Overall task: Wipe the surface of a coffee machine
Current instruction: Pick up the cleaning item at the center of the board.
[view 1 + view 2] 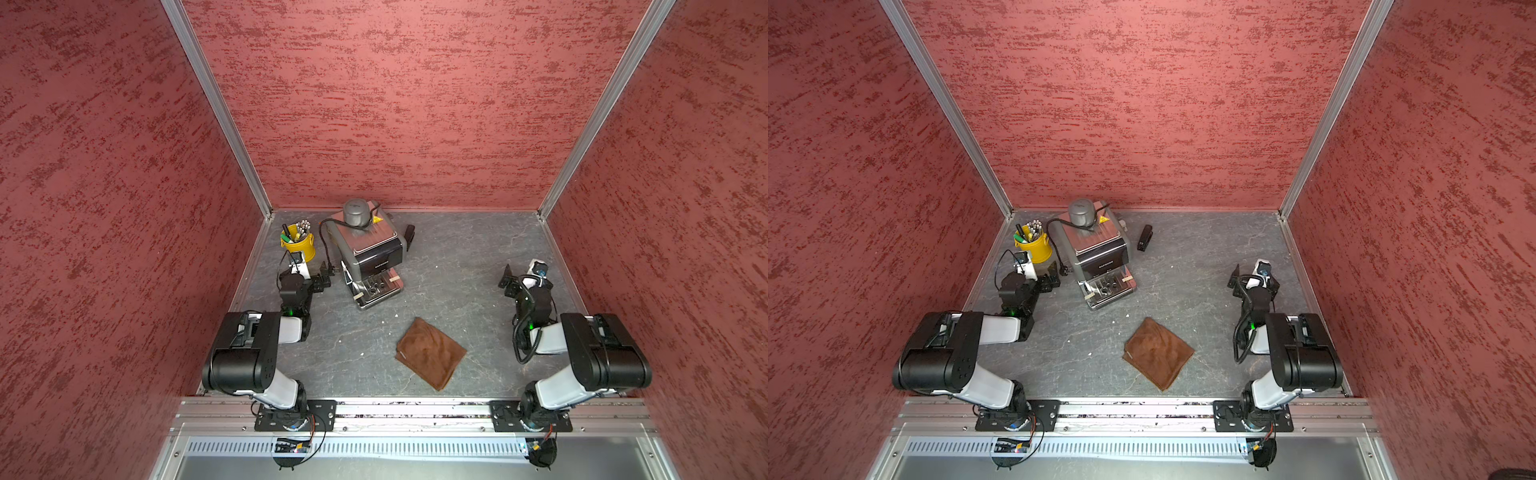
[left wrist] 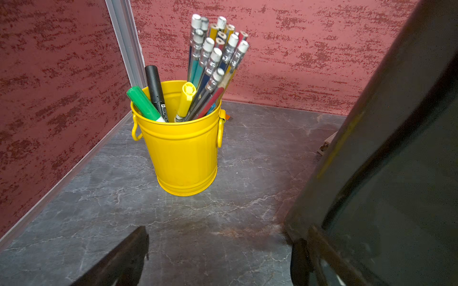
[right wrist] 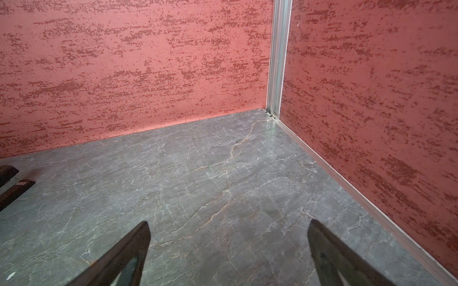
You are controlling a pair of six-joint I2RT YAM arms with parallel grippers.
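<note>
Nearest me, a folded brown cloth (image 1: 431, 353) lies flat on the grey counter (image 1: 457, 266), between my two arms. My right jaws stand wide apart above bare counter, holding nothing. My left jaws, equally wide and empty, sit just beside the coffee machine (image 1: 368, 249), which stands upright toward the far left, drip tray facing me. A yellow bucket (image 2: 182, 148) of pens stands beyond, near the corner.

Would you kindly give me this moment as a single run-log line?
left pincer: open, empty, near coffee machine | right pincer: open, empty | brown cloth: flat on table, untouched | wiping: not begun
</note>
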